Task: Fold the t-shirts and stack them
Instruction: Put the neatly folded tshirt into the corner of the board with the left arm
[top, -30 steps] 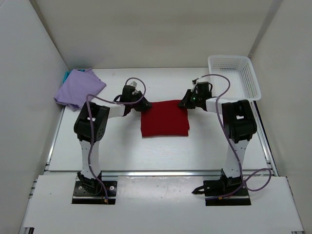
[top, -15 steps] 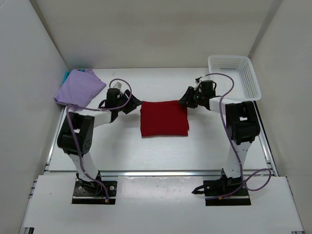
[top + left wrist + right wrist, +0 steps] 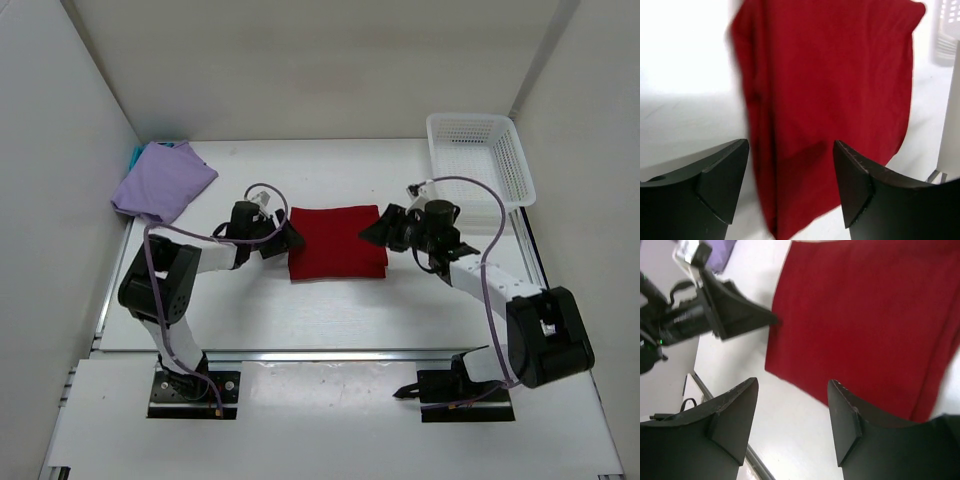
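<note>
A red t-shirt (image 3: 337,244) lies folded into a flat rectangle near the middle of the white tabletop (image 3: 300,310). The left pincer (image 3: 285,238) sits low at the shirt's left edge and the right pincer (image 3: 375,230) at its right edge, so the two face each other across the cloth.

In the left wrist view the two dark fingers (image 3: 720,180) stand well apart. The folded edge of the red cloth lies on the tabletop below the gap, so this pincer is spread and pinches nothing. The right wrist view shows the same for the other arm. Its fingers (image 3: 735,410) are spread wide above a corner of the shirt and the bare tabletop, with nothing caught between them. That view also shows the left pincer just beside the shirt's far edge.

In the far left corner a lavender t-shirt (image 3: 163,180) lies loosely folded, and a strip of a teal t-shirt (image 3: 136,155) peeks out from under it. A white mesh basket (image 3: 517,165) stands in the far right corner, well apart from the red t-shirt.
</note>
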Action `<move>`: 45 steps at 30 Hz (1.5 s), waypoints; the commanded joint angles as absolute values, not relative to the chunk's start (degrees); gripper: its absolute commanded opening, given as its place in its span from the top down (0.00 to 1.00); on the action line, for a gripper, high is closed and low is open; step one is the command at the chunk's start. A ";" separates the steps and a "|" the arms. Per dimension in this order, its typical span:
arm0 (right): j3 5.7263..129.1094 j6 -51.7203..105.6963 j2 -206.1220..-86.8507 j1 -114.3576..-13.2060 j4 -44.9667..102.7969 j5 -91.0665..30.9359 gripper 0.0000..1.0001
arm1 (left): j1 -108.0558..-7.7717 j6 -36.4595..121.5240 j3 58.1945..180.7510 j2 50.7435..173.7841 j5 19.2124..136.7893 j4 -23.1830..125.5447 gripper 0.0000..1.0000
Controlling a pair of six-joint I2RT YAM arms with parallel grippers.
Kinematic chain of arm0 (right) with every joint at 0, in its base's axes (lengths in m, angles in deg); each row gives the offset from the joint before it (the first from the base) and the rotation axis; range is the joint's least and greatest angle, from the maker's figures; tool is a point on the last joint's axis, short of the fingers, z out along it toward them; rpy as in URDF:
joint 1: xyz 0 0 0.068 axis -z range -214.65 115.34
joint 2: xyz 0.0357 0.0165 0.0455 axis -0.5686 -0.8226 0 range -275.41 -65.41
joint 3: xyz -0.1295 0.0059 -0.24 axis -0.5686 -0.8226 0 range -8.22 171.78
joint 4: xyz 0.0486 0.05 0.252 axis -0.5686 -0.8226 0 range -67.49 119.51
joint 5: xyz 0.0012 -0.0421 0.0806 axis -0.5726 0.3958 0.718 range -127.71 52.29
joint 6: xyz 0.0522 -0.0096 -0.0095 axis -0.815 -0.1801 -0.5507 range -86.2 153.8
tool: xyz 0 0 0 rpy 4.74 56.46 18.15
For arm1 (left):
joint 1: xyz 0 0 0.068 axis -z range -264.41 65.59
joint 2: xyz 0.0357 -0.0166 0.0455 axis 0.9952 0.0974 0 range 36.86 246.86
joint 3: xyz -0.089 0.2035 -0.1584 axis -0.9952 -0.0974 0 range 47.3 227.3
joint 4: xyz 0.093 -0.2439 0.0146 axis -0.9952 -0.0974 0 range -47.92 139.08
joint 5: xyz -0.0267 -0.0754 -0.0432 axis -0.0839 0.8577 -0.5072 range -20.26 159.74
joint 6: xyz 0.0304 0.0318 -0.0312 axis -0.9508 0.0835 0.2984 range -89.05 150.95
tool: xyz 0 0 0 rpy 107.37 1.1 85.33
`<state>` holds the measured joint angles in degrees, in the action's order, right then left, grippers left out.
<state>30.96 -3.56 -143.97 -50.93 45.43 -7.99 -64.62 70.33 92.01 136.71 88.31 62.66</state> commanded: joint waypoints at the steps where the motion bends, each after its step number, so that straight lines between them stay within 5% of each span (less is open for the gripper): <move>1: 26.60 -4.17 -137.58 -50.47 48.50 -7.56 0.44 | -62.36 69.53 94.58 142.49 90.48 60.32 0.22; 3: 23.44 -4.43 -133.89 -49.77 47.97 -7.47 0.44 | -60.95 70.85 97.38 147.14 92.23 62.69 0.25; 6: 20.79 -4.69 -131.15 -49.86 47.88 -6.85 0.44 | -60.15 76.37 99.24 152.15 94.96 69.96 0.43; 8: 19.04 -5.39 -130.36 -48.81 48.40 -4.67 0.44 | -60.07 79.10 101.70 155.23 96.54 73.06 0.79; 11: 17.46 -4.96 -129.13 -46.71 48.06 -3.96 0.45 | -59.89 78.59 112.21 156.82 94.36 68.52 1.00; 22: 17.53 -4.87 -133.69 -42.39 48.85 0.79 0.45 | -76.82 69.28 157.48 162.28 97.86 40.05 1.00; 25: 18.06 -4.52 -135.28 -42.83 48.84 2.02 0.46 | -85.78 69.10 159.63 158.69 97.61 38.27 1.00; 28: 18.15 -4.69 -136.51 -44.49 49.37 3.16 0.46 | -96.86 69.36 149.39 153.16 95.68 43.08 1.00; 29: 18.15 -4.43 -136.86 -44.85 49.20 3.16 0.46 | -98.20 69.53 146.47 151.05 94.62 44.06 0.96; 31: 18.59 -4.26 -137.21 -46.69 49.02 3.95 0.46 | -103.03 73.64 133.94 148.15 93.74 50.36 0.68; 32: 18.94 -4.34 -137.30 -47.57 49.11 3.95 0.46 | -106.18 75.58 126.22 146.13 93.82 52.92 0.45; 33: 18.94 -3.56 -137.30 -48.01 48.67 4.74 0.46 | -109.86 80.30 122.05 143.76 94.87 59.12 0.02; 36: 19.21 -2.41 -135.99 -50.55 47.18 3.61 0.47 | -115.70 86.94 105.70 139.18 94.97 68.15 0.01; 45: 16.84 -2.15 -132.56 -54.96 47.18 2.55 0.46 | -114.74 82.99 92.50 123.36 87.85 62.79 0.01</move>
<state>17.04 -3.50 -135.07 -53.81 45.39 3.00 -116.23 82.92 95.77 131.29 90.03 60.39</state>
